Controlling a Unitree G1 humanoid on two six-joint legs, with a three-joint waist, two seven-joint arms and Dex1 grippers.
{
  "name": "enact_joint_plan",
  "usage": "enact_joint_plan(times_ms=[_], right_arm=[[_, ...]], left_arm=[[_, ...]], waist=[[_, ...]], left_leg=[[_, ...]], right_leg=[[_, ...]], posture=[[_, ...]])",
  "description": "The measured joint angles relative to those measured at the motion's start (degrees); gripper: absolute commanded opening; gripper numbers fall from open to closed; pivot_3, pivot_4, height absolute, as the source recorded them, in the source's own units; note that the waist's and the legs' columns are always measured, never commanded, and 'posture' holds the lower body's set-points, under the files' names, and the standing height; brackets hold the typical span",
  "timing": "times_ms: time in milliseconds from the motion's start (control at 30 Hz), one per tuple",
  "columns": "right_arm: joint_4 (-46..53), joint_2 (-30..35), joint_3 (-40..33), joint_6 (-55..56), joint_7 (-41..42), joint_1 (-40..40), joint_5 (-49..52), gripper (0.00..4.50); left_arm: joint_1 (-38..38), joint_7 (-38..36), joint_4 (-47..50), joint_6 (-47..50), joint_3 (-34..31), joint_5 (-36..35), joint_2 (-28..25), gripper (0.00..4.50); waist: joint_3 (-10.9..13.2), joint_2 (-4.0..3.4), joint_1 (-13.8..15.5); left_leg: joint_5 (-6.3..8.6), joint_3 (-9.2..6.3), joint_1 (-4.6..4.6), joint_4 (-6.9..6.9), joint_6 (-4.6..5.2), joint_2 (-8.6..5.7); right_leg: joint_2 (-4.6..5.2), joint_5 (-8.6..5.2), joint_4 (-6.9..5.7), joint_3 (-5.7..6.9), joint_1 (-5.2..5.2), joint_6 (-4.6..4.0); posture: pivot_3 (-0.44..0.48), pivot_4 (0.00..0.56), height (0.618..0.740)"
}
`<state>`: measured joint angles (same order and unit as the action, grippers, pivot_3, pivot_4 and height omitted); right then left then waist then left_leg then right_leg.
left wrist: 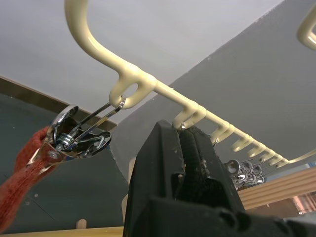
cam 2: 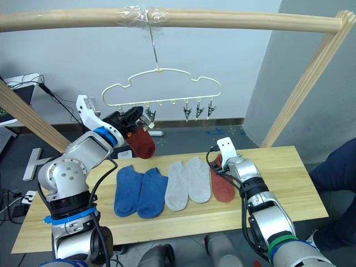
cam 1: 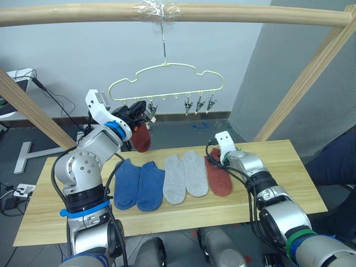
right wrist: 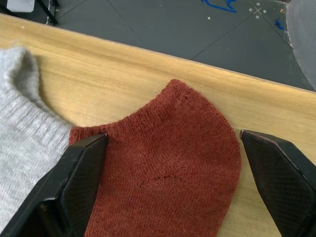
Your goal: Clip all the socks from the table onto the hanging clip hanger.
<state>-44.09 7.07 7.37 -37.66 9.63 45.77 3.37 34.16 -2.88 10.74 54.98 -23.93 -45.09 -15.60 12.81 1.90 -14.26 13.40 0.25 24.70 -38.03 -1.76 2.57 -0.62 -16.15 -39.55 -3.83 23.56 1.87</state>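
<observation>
Left end effector [cam 1: 135, 114] raised at the clip hanger's [cam 1: 167, 83] left end, fingers clenched with something between them, just beside the leftmost clip [left wrist: 79, 136]. One rust red sock [cam 1: 141, 137] clamped in that clip, dangling free above the worktop [cam 1: 278, 167] far edge. Hanger hooked on the wooden pole [cam 1: 178, 12] at 12 o'clock; remaining clips [cam 1: 199, 103] bare, three of them bunched toward the right end.

On the worktop, in a row: two blue socks [cam 1: 138, 184] at 9 o'clock, two light grey socks [cam 1: 185, 177] at centre, touching one another, second rust red sock [cam 1: 218, 175] at 3 o'clock of the greys, edge against the grey neighbour.

Right end effector [right wrist: 173, 182] released, fingers [right wrist: 79, 170] spread wide either side of the flat red sock's far end, low over it; contact with fabric not determinable.
</observation>
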Motion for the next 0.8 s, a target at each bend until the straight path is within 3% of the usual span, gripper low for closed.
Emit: enact_joint_plan(times_ms=[400, 500, 800], right_arm=[[-0.98, -1.79, -5.04, -2.03, -1.27, 0.42, 0.15, 4.48], [-0.98, -1.95, -5.61, -2.59, -1.68, 0.56, 0.15, 3.94], [-0.97, -2.74, -6.73, -3.20, -1.83, 0.69, 0.21, 0.77]], left_arm=[[-0.10, 0.54, 0.17, 0.04, 0.01, 0.00, -0.02, 0.00], [-0.11, 0.71, 0.21, 0.05, 0.01, 0.00, -0.03, 0.00], [-0.12, 0.93, 0.43, 0.74, 0.01, -0.34, -0.02, 0.00]], waist=[[0.00, 0.00, 0.02], [0.00, 0.00, 0.03], [0.00, 0.00, 0.14]], left_leg=[[0.00, -0.01, -0.02, 0.00, 0.00, 0.00], [0.00, -0.01, -0.02, 0.00, 0.00, 0.00], [0.00, -0.01, -0.02, 0.00, 0.00, -0.01]], right_leg=[[-0.01, 0.00, -0.01, 0.01, -0.02, 0.00], [-0.01, 0.00, 0.00, 0.01, -0.02, 0.00], [-0.01, 0.00, 0.01, 0.02, -0.03, 0.00]], posture=[[-0.275, 0.212, 0.740], [-0.274, 0.213, 0.740], [-0.278, 0.216, 0.740]])
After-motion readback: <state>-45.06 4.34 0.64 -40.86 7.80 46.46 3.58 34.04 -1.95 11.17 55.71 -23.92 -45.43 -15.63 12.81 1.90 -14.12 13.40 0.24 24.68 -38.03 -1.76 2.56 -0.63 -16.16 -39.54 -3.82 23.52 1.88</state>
